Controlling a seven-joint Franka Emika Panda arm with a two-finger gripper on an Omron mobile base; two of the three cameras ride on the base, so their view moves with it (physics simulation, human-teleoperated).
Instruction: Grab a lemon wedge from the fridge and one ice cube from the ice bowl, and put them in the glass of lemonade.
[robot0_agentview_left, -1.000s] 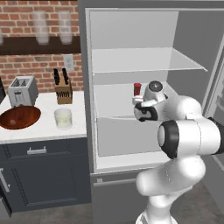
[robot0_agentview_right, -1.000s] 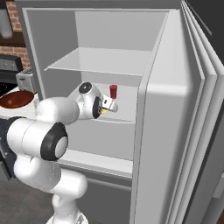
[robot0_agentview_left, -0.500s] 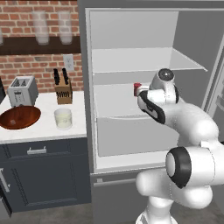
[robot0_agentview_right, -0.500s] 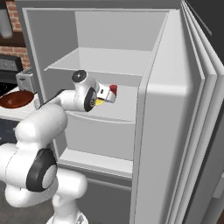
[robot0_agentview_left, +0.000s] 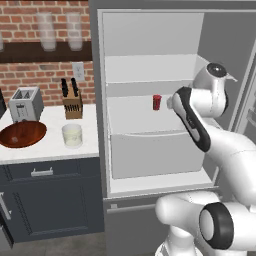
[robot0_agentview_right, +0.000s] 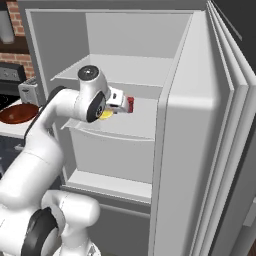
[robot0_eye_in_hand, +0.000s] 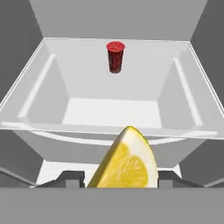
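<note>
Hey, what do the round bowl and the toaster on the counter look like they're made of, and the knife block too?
The bowl looks like glossy reddish-brown wood: warm tone, soft sheen on the inside. The toaster looks like brushed or satin metal, pale grey with darker slots on top, though painted plastic is possible. The knife block looks like matte light wood, tan and unshiny, with dark handles sticking out.

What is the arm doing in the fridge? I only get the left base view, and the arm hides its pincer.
Observer: The hand view shows a lemon wedge gripped in the pincer.
Visitor: Is the red cup involved?
Observer: No. In the hand view the cup stands well beyond the wedge, untouched.
Visitor: Where is the door?
Observer: The right base view shows the door swung wide open on the arm's right.
</note>
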